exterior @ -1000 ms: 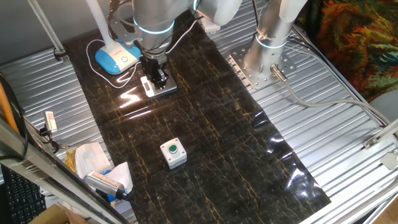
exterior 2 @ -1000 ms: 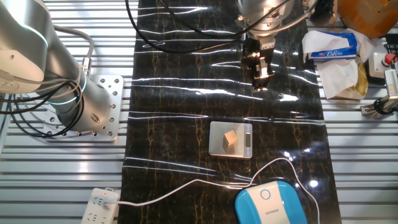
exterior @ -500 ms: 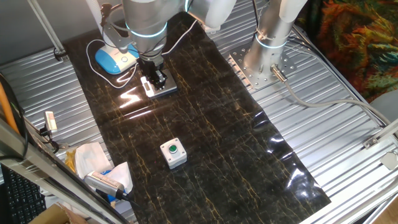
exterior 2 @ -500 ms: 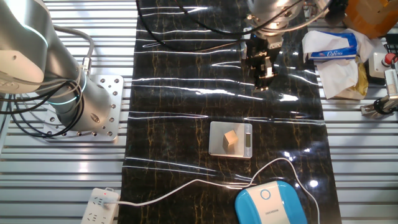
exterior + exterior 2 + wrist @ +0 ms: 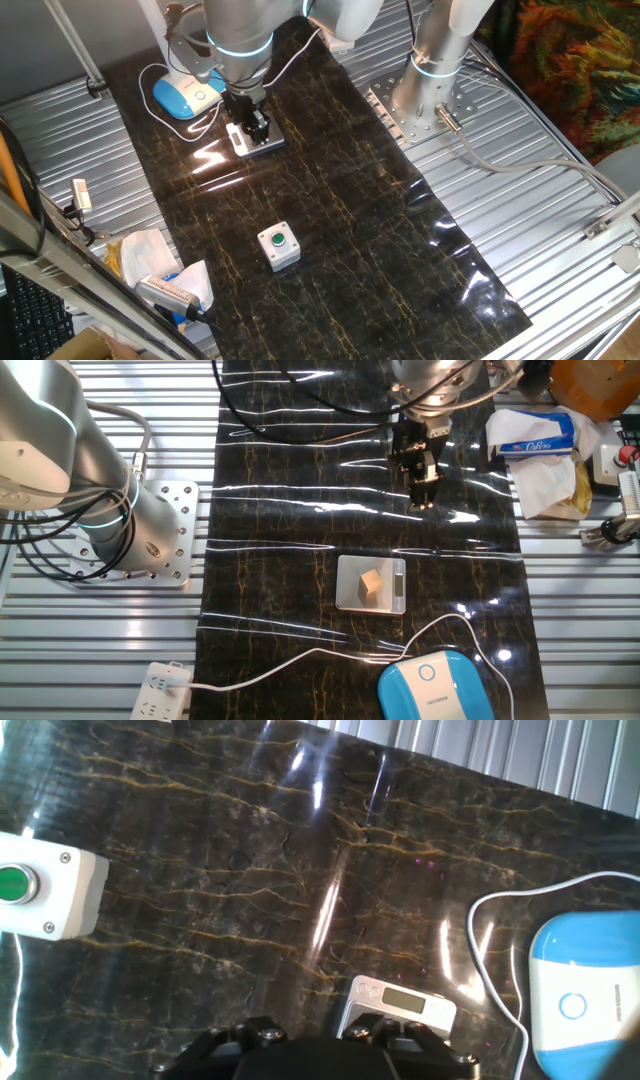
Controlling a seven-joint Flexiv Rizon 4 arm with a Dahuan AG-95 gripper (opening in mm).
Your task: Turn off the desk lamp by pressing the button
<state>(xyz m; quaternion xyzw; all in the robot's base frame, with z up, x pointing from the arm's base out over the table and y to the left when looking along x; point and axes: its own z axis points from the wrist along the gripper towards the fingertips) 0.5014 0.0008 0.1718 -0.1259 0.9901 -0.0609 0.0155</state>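
The tiny pale ring-marked button is seen on the upper face of the flat oval white lamp base edged in sky-blue, which lies at one end of the dark marbled glossy tabletop, with its thin white cord looped around it and run off toward a white power strip on the ribbed metal surface. Just beside the base, a small silver digital scale carrying a tan cube is set between the lamp and the arm. The dark two-finger claw is held above the tabletop, well apart from the button and beyond the scale in the other fixed view; whether its fingers are spread or pressed together cannot be told, since no view shows the fingertips clearly. Further out, a small grey box with a green round push button is placed on the tabletop, well apart from the lamp, and crumpled white tissue is left off the mat. The approach is judged to be unfinished: the claw must be carried over or around the scale. From here, the scale or the cube could be knocked if the descent is made too early. The cord could be snagged by a low sweep. The green push button could be mistaken for the target, and the light base could be shoved aside by an off-centre press.
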